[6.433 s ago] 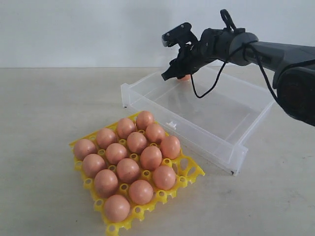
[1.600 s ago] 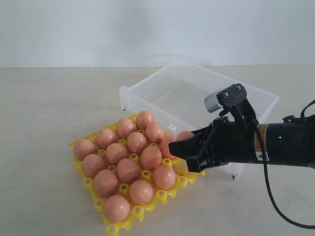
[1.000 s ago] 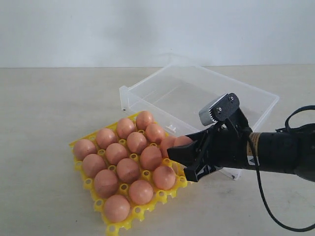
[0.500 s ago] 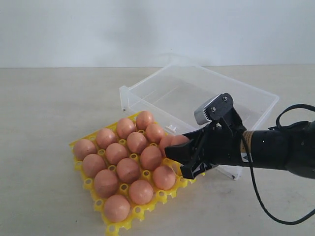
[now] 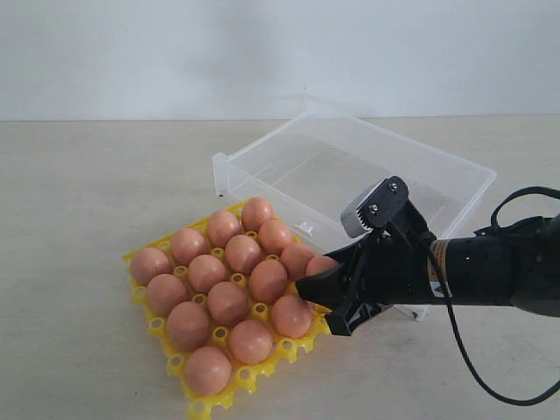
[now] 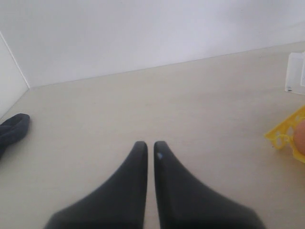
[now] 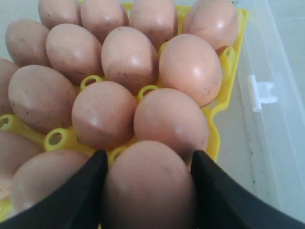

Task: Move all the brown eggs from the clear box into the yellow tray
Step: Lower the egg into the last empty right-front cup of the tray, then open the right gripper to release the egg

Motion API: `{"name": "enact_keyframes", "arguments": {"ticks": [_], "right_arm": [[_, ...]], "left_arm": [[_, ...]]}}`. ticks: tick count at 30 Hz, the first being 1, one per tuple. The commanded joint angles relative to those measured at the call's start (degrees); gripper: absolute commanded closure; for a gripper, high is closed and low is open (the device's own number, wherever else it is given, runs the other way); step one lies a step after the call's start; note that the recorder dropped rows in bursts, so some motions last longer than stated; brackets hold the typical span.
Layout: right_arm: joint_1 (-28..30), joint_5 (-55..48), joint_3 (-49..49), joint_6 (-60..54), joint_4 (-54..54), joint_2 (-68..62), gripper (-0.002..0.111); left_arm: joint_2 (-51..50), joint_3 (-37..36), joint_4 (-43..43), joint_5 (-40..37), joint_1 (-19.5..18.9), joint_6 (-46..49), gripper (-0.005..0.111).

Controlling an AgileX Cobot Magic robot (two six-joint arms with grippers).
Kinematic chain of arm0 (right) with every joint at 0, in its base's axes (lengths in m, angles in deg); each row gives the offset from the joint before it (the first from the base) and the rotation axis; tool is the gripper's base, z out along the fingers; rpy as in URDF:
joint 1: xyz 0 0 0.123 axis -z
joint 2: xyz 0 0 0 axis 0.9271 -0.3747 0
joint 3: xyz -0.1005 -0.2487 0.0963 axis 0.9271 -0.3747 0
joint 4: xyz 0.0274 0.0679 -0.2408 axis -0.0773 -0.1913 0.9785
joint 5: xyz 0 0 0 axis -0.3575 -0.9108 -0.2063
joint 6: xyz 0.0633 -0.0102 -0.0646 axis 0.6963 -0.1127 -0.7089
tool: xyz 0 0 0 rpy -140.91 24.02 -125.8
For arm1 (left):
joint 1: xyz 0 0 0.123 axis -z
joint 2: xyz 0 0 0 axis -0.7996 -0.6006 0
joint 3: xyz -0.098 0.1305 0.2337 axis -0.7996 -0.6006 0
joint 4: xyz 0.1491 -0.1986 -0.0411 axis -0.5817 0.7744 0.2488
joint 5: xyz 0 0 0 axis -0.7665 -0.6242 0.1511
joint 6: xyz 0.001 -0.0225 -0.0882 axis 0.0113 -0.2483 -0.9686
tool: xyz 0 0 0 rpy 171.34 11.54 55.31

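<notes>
egg [image 7: 147, 191] in right gripper [image 7: 148, 160], tray [image 7: 213, 138] edge — crowded

Speckled brown eggs [image 5: 229, 302], yellow tray [image 5: 248, 378], clear box [image 5: 437, 188].

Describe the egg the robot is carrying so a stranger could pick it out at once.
Find the yellow tray beside the clear box, then its corner nearest the black right arm. The egg there is the only one gripped between the arm's jaws; the other eggs sit free in their cups.
</notes>
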Motion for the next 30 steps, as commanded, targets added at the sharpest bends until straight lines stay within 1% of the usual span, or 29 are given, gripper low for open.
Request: {"name": "enact_keyframes", "arguments": {"ticks": [1, 3, 6, 18, 22, 24, 28, 30], "right_arm": [[0.05, 0.34, 0.12, 0.21, 0.49, -0.02, 0.058], [0.05, 0.34, 0.12, 0.69, 0.49, -0.02, 0.053], [0.05, 0.34, 0.12, 1.86, 0.34, -0.02, 0.05], [0.05, 0.34, 0.12, 2.13, -4.33, -0.02, 0.05], [0.05, 1.99, 0.12, 2.01, -5.95, 0.11, 0.05], [0.05, 4.31, 0.16, 2.01, -6.9, 1.54, 0.05], [0.05, 4.63, 2.17, 1.62, -7.5, 6.58, 0.05], [0.05, 4.66, 3.96, -1.18, -10.12, 9.04, 0.05]], "left_arm": [[0.18, -0.2, -0.07, -0.02, -0.08, -0.23, 0.103], [0.18, -0.2, -0.07, -0.02, -0.08, -0.23, 0.103], [0.18, -0.2, -0.07, -0.02, -0.08, -0.23, 0.103], [0.18, -0.2, -0.07, -0.02, -0.08, -0.23, 0.103], [0.18, -0.2, -0.07, -0.02, -0.08, -0.23, 0.103], [0.18, -0.2, -0.07, -0.02, -0.08, -0.23, 0.103], [0.18, -0.2, -0.07, -0.02, -0.08, -0.23, 0.103], [0.18, -0.2, -0.07, -0.02, -0.08, -0.23, 0.103]]}}
